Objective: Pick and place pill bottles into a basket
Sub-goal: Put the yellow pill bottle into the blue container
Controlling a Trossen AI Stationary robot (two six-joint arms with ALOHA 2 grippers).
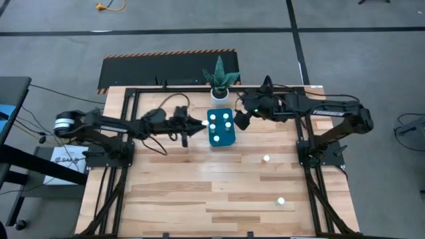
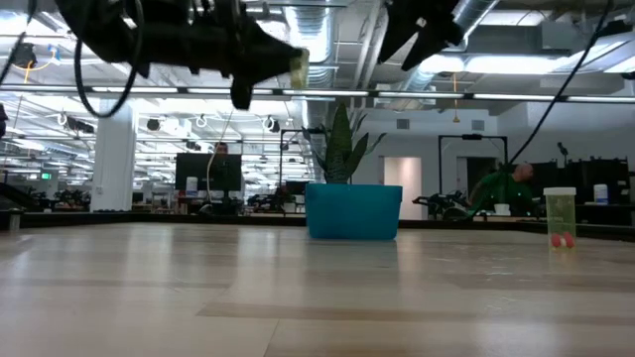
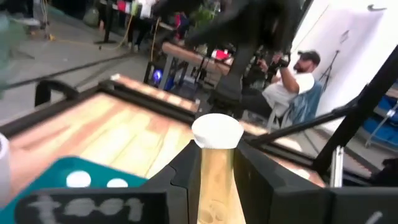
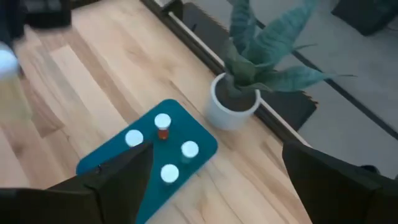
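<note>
The left gripper (image 1: 198,124) was clamped on a white-capped pill bottle (image 3: 216,162), held in the air just beside the teal basket (image 1: 222,139), which lay on the gripper's far side with five bottles inside. The right gripper (image 1: 240,121) hung with its fingers wide apart above the basket's opposite edge, near the potted plant (image 1: 220,81), and two more bottles (image 1: 266,159) stood well apart from both, out on the table (image 1: 199,192)

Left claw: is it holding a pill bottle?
Yes, the left claw grips a white-capped pill bottle between its two fingers, near the basket.
</note>
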